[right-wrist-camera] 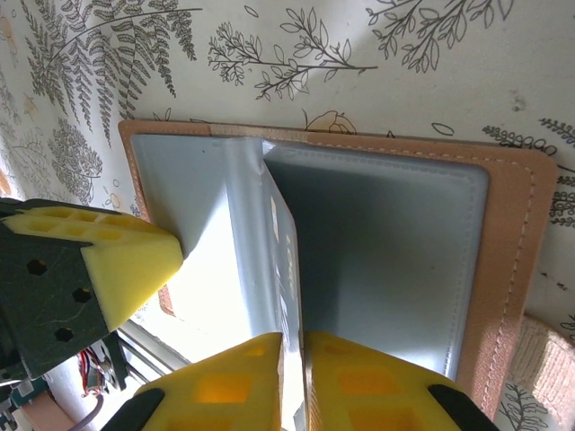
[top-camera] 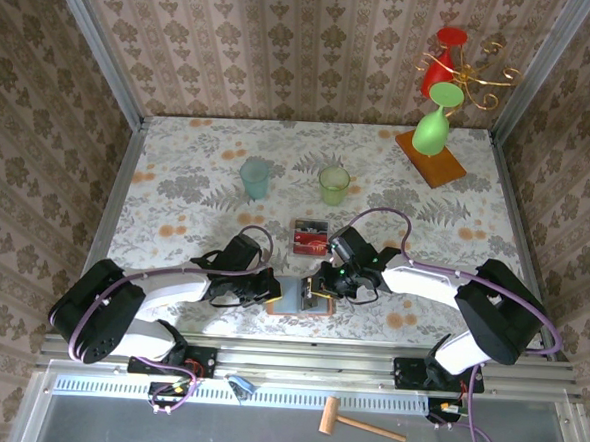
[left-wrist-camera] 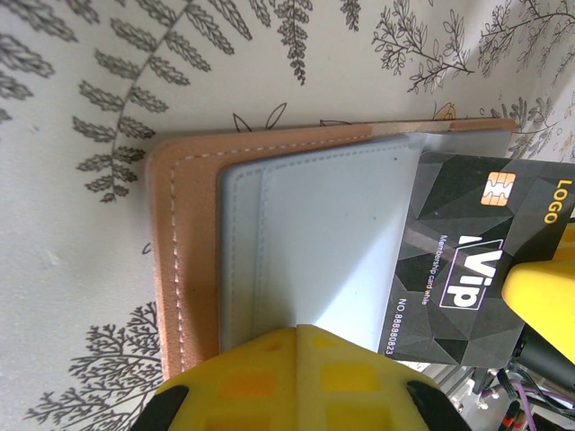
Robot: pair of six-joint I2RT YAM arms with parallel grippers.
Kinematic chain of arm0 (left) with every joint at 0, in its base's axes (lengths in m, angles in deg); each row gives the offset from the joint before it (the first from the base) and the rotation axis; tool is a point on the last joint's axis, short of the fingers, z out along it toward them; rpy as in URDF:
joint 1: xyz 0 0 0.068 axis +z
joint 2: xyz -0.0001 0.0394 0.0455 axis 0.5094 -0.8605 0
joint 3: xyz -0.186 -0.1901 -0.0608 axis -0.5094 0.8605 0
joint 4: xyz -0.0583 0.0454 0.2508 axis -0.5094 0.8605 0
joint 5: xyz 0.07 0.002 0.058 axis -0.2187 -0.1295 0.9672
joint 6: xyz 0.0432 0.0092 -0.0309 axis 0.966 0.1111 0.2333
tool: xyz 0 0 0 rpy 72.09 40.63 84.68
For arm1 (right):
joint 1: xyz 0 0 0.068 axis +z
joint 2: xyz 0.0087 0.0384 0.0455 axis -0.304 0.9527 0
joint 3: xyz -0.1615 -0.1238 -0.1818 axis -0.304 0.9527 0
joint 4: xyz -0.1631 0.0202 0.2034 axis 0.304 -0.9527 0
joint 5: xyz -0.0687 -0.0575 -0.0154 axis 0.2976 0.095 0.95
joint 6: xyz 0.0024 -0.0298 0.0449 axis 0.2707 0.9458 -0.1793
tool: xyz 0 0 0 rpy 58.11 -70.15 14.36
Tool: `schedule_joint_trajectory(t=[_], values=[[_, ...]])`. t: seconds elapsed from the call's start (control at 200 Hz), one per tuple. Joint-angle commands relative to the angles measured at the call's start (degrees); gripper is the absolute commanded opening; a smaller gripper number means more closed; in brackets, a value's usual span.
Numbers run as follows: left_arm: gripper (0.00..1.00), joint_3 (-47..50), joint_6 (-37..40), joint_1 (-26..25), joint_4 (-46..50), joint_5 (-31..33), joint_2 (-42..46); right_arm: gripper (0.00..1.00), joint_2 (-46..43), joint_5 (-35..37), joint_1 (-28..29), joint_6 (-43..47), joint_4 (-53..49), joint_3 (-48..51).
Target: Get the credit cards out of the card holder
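The tan card holder [top-camera: 290, 301] lies open on the table between both grippers, grey-blue pockets up [left-wrist-camera: 314, 224] [right-wrist-camera: 386, 251]. A black credit card [left-wrist-camera: 458, 260] marked VIP stands up over the holder's right half. My right gripper [right-wrist-camera: 301, 346] is closing on that card's edge [right-wrist-camera: 289, 260], seen edge-on between its yellow fingers [left-wrist-camera: 539, 287]. My left gripper [left-wrist-camera: 310, 337] is shut, and its tips press down on the holder's grey pocket. In the top view the left gripper [top-camera: 269, 288] and right gripper [top-camera: 321, 283] flank the holder.
A small clear tray [top-camera: 311, 238] with red cards sits just behind the holder. Farther back stand a blue-green cup [top-camera: 256, 178] and a green cup [top-camera: 333, 184]. A wooden base with coloured glasses [top-camera: 432, 149] is at the back right. The table's near edge is close.
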State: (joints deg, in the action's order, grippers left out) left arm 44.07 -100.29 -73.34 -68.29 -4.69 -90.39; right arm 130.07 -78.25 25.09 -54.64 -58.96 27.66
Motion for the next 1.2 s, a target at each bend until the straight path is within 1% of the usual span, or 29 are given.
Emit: schedule_joint_trajectory(t=[0.0, 0.255, 0.355, 0.595, 0.765, 0.885, 1.0, 1.195], values=[[0.05, 0.14, -0.61, -0.18, 1.14, 0.63, 1.23, 0.12, -1.24, 1.1, 0.45, -0.6, -2.35, -1.18], [0.05, -0.2, -0.99, -0.26, 2.08, 0.81, 2.85, 0.08, -1.95, 1.21, 0.46, -0.42, -2.78, -1.2], [0.06, -0.88, -1.04, -0.09, 3.31, 1.24, 4.29, 0.07, -2.5, 1.52, 0.46, -0.06, -3.44, -1.44], [0.08, -1.9, 0.08, 1.28, 6.38, 1.42, 6.99, 0.06, -3.93, 3.48, 0.37, 3.55, -9.34, -3.57], [0.09, -1.2, 0.28, 2.12, 6.92, 1.55, 8.41, 0.05, -4.09, 5.18, 0.17, 8.17, -15.55, -6.9], [0.09, -0.61, 0.54, 2.46, 6.24, 1.04, 7.77, 0.03, -3.73, 6.58, -0.08, 11.96, -20.35, -10.19], [0.09, 0.2, 0.38, 2.33, 4.47, -0.05, 6.49, 0.02, -3.94, 7.26, -0.14, 16.96, -24.29, -13.01], [0.09, 1.35, 1.04, 2.36, 4.11, 0.19, 5.24, 0.0, -4.43, 10.3, -0.35, 26.07, -30.37, -18.23]])
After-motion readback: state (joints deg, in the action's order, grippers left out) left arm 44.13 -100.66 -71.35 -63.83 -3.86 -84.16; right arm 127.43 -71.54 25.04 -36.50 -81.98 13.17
